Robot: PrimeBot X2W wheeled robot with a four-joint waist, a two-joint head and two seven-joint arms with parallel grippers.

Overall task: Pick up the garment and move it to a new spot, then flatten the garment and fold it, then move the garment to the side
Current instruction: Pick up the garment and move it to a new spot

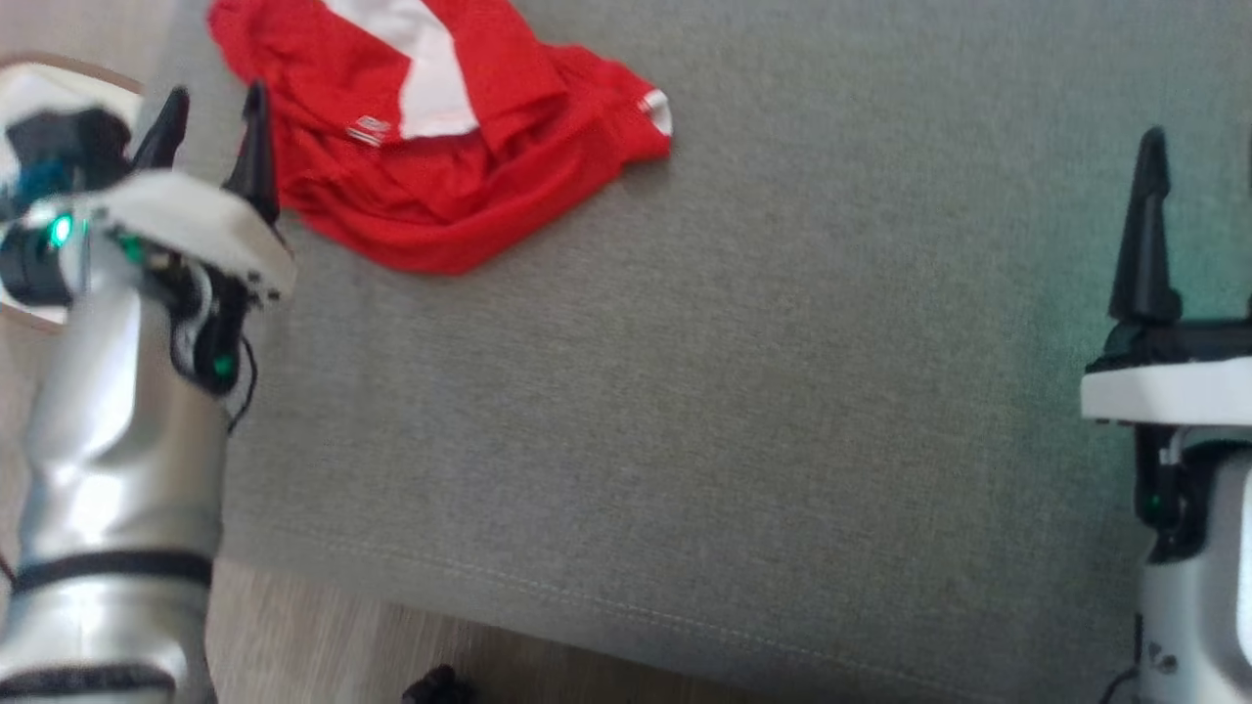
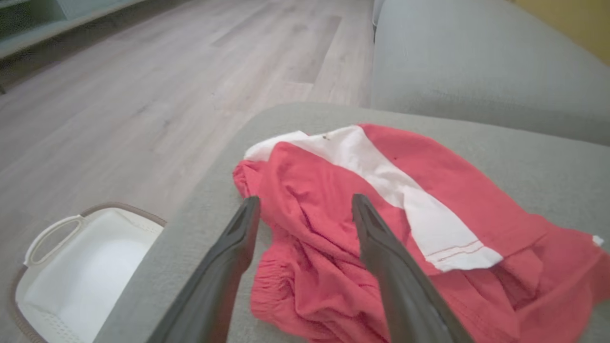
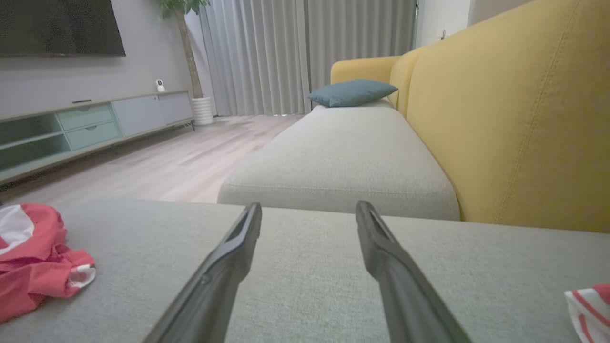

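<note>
Head view warning: garment sits close to the seat's edge, nothing gripped yet

The red-and-white garment lies crumpled at the far left of the grey seat cushion, near its rounded corner. The left gripper is just beside it with its jaws spread wide and empty. In the left wrist view its fingers point at the bunched red folds, though I cannot tell whether they touch. The right gripper is also spread and empty, over bare cushion well apart from the cloth.

The main risk is a shallow pinch. If the fingers catch only the top layer, the heap would likely unroll, drag and slip free. A sideways nudge could push the cloth over the corner towards the white basket on the floor below. Thin, loose fabric may also bunch between the fingers instead of lifting cleanly.
</note>
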